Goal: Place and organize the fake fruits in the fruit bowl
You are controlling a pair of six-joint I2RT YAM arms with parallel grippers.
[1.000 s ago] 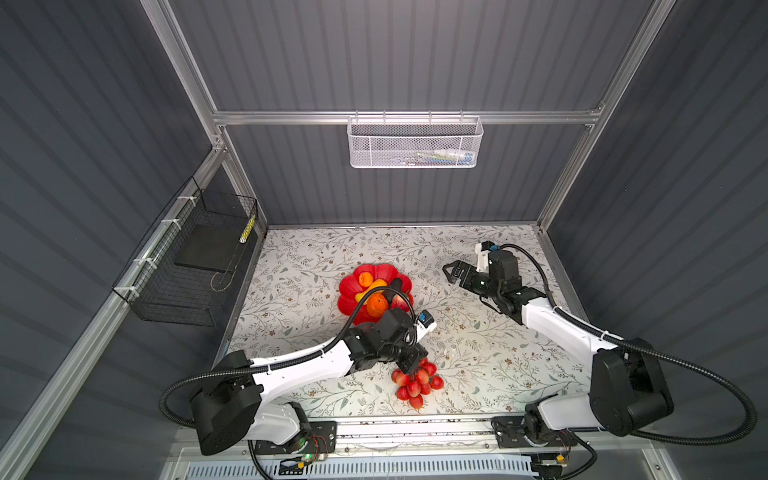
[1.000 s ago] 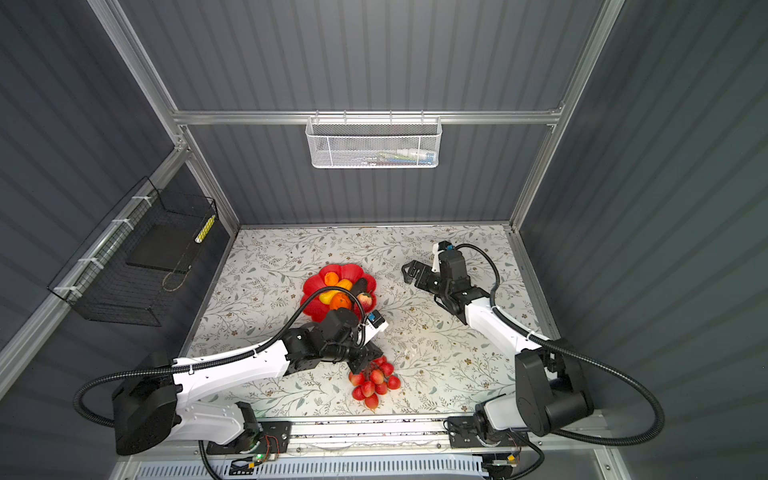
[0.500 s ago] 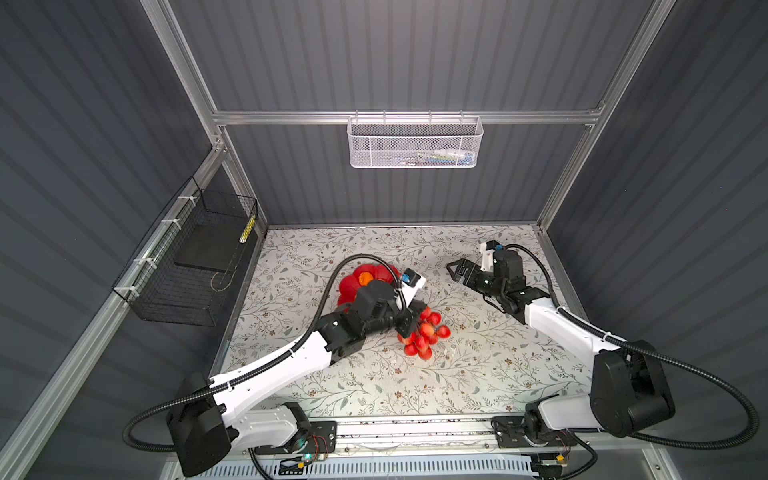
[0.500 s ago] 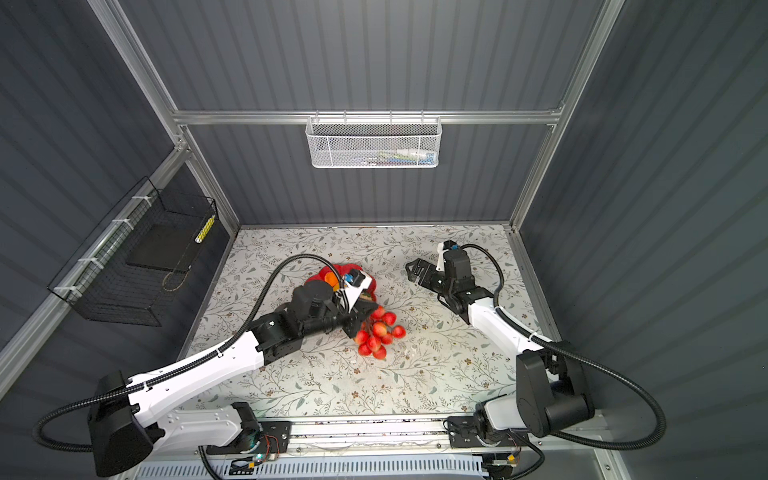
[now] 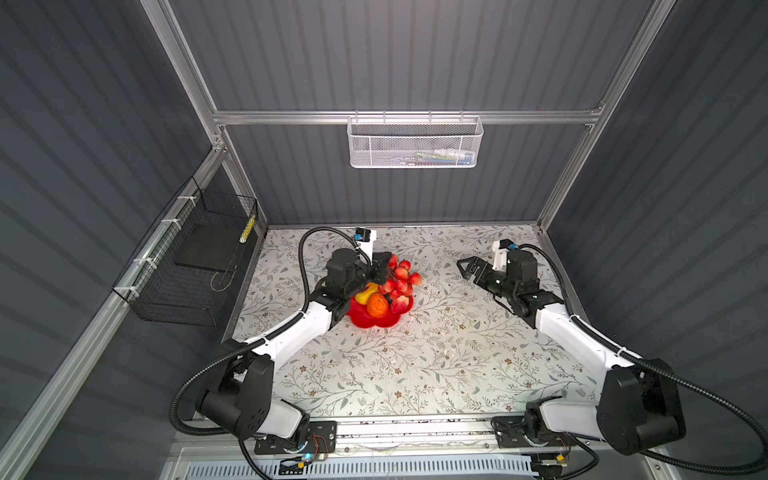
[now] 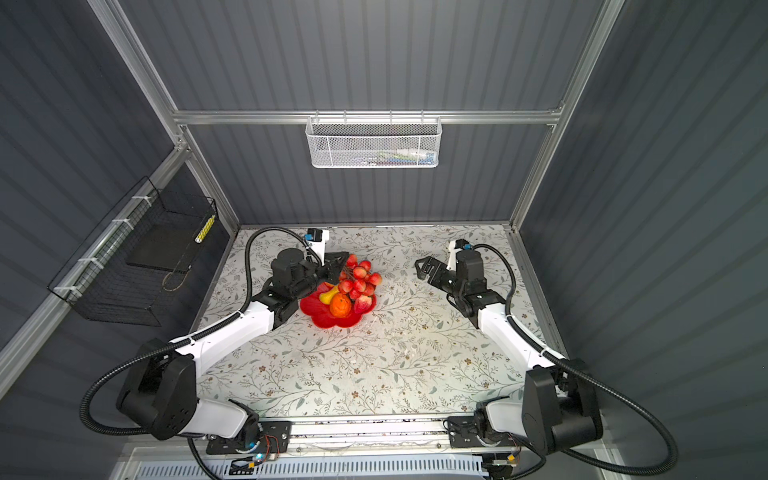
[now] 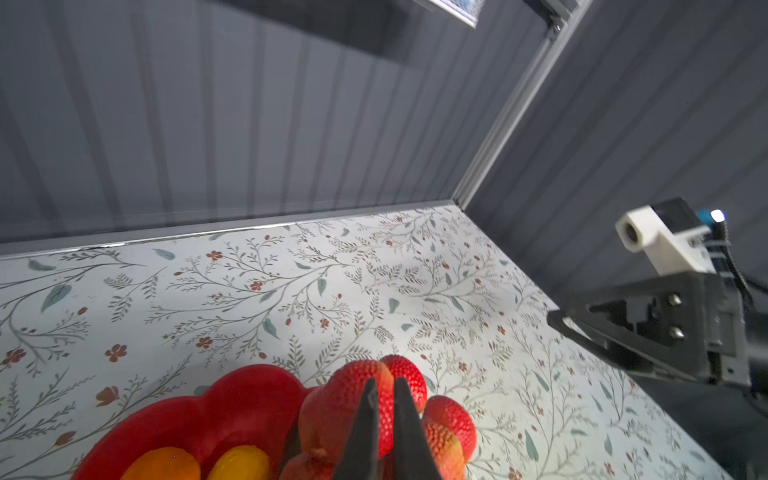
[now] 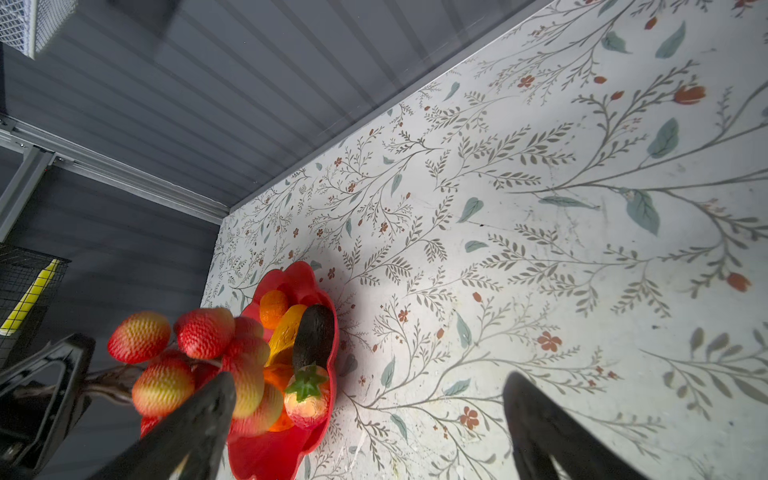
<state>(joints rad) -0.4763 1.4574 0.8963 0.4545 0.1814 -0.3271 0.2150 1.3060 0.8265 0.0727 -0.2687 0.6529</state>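
Note:
My left gripper (image 5: 380,270) (image 7: 382,382) is shut on the stem of the red grape bunch (image 5: 399,279) (image 6: 359,278) (image 8: 203,332), which hangs over the far side of the red fruit bowl (image 5: 374,322) (image 6: 332,322) (image 8: 286,449). In the bowl lie an orange (image 5: 377,304), a yellow gourd (image 5: 365,293), a strawberry (image 5: 400,304) (image 8: 305,399) and a dark avocado (image 8: 313,334). A second orange (image 8: 273,307) shows in the right wrist view. My right gripper (image 5: 463,268) (image 8: 370,378) stands open and empty, well to the right of the bowl.
A white mesh basket (image 5: 415,143) hangs on the back wall. A black wire basket (image 5: 195,257) hangs on the left wall. The floral table (image 5: 415,353) stretches in front of the bowl, with walls close on three sides.
My left gripper has carried the grape bunch from the table's front, up and back to above the bowl. The right arm has hardly moved.

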